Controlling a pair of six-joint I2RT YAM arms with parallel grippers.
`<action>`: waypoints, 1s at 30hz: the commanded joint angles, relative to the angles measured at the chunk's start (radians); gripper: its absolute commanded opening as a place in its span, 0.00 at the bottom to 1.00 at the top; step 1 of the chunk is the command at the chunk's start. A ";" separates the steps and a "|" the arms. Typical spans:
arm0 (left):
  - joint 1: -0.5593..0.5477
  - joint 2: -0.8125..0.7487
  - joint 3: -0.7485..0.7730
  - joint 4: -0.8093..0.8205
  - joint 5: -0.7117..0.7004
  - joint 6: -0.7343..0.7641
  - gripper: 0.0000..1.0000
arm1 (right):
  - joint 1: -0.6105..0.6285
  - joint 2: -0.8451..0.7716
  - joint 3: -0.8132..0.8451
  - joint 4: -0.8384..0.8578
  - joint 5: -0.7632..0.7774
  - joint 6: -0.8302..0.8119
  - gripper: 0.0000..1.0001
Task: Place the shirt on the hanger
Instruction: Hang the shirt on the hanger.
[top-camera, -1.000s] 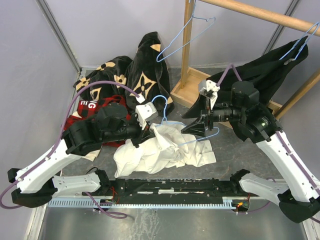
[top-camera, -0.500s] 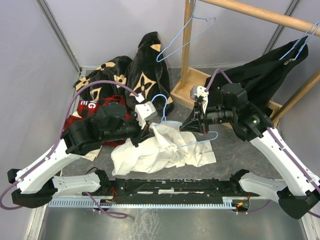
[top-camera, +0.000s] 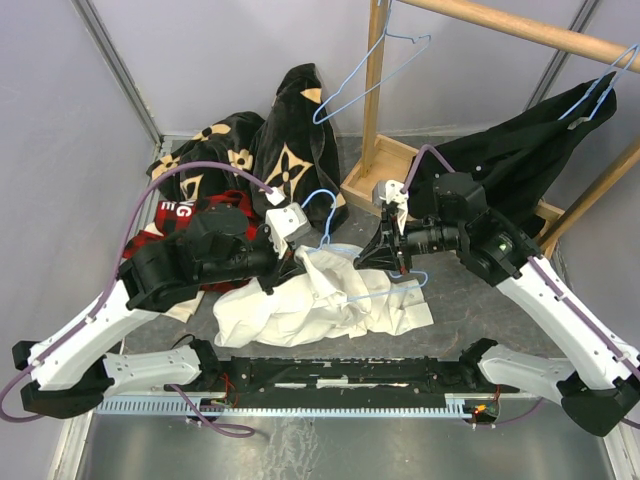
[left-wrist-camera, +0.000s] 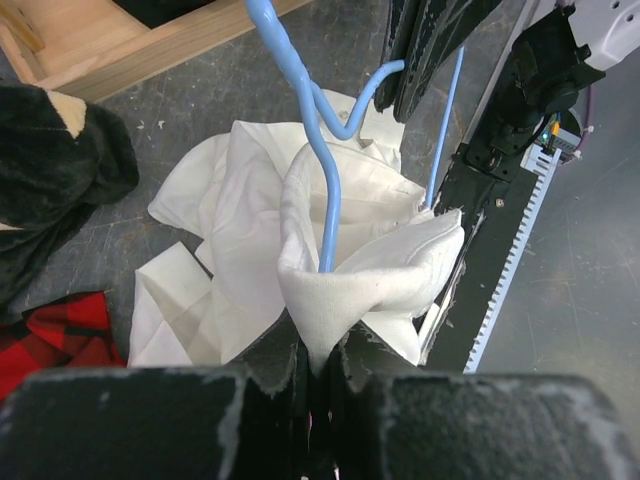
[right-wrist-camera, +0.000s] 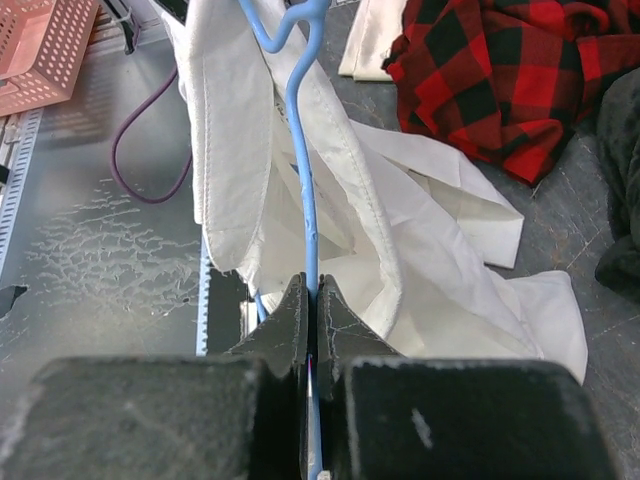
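Note:
The white shirt (top-camera: 320, 305) lies crumpled on the table between the two arms. My left gripper (top-camera: 297, 262) is shut on a fold of the shirt (left-wrist-camera: 350, 270) near its collar and lifts it. The light-blue wire hanger (top-camera: 322, 205) stands with its hook up, and its wire (left-wrist-camera: 325, 190) runs down inside that lifted fold. My right gripper (top-camera: 385, 255) is shut on the hanger's wire (right-wrist-camera: 305, 180), which passes straight between the closed jaws (right-wrist-camera: 312, 290). White cloth (right-wrist-camera: 240, 150) drapes on both sides of the wire.
A red-and-black plaid shirt (top-camera: 205, 210) and a black flower-marked garment (top-camera: 290, 130) lie behind the left arm. A wooden rack (top-camera: 375, 90) carries another blue hanger (top-camera: 365, 85) and a hung black garment (top-camera: 520, 150). A black rail (top-camera: 340, 375) lines the near edge.
My right gripper has moved left toward the shirt and shut on the hanger's wire. The shirt has shifted slightly left. The left gripper keeps its hold on the cloth.

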 joint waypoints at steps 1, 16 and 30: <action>-0.016 0.016 0.056 0.165 0.102 0.007 0.12 | 0.055 0.025 0.009 0.088 0.012 0.000 0.00; -0.015 0.012 0.038 0.172 0.115 0.011 0.20 | 0.094 0.022 0.033 0.083 0.039 -0.013 0.00; -0.015 0.002 0.028 0.152 0.085 0.010 0.03 | 0.099 -0.043 0.021 0.114 0.183 0.052 0.06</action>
